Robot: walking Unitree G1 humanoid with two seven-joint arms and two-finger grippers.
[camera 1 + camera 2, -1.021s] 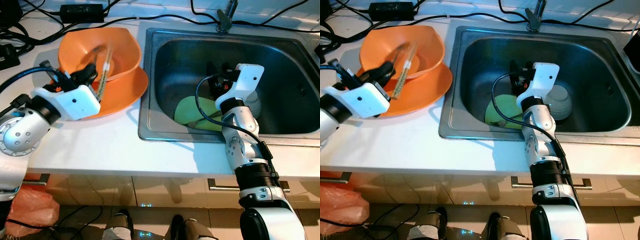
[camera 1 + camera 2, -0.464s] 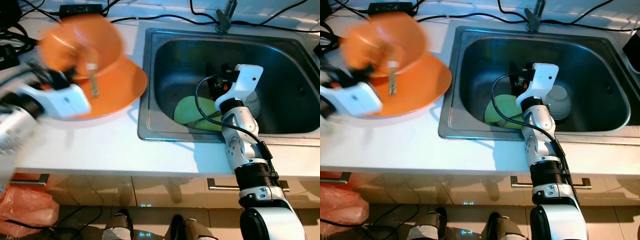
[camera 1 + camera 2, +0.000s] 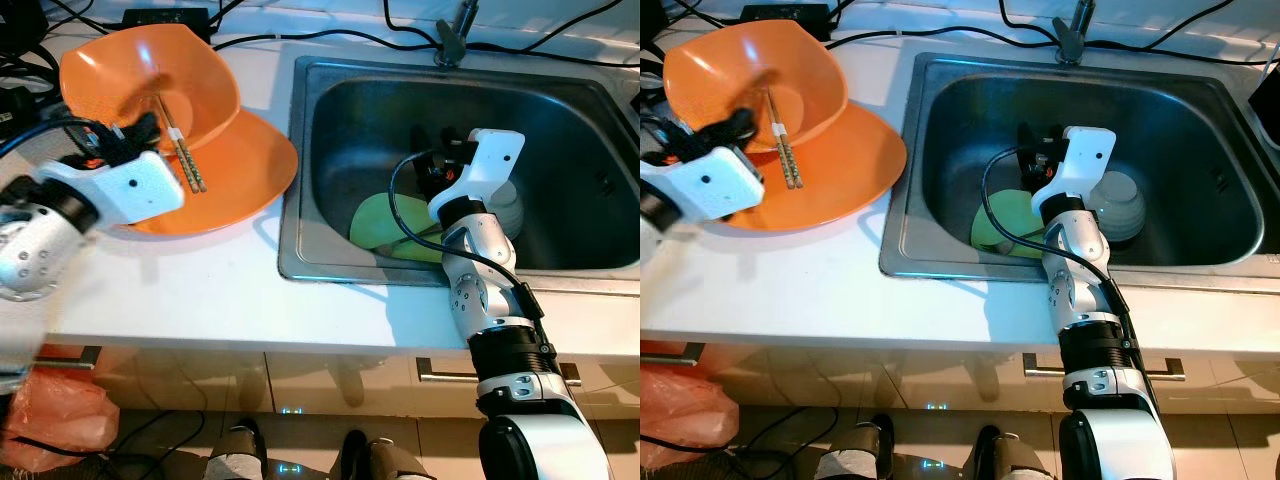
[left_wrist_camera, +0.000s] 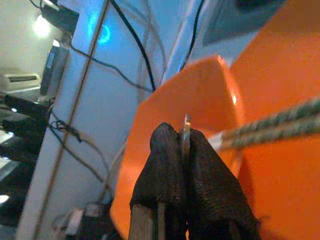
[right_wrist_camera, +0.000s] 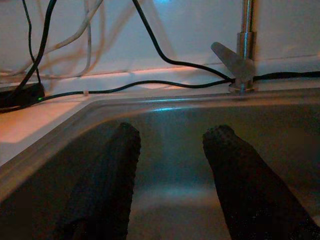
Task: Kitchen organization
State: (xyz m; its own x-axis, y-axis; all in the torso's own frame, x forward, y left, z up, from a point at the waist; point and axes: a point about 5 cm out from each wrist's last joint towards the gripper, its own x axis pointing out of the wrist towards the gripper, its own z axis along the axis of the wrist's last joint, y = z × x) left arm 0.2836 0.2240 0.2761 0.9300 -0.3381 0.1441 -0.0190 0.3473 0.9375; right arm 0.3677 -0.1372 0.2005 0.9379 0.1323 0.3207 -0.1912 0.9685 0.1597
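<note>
An orange bowl with a pair of chopsticks inside leans tilted over the back left part of an orange plate on the white counter. My left gripper is shut on the thin handle of a utensil, pinching it between both fingers over the bowl. Inside the steel sink, my right gripper is open and holds nothing. It hovers above a green plate and beside a white bowl on the sink floor.
The faucet stands at the sink's back edge. Black cables and a power adapter run along the back of the counter. A red bag lies on the floor at the lower left, below the counter's front edge.
My left gripper has moved the orange bowl left and toward the back, tilting it; the chopsticks slid inside it. The right arm has stayed still in the sink.
</note>
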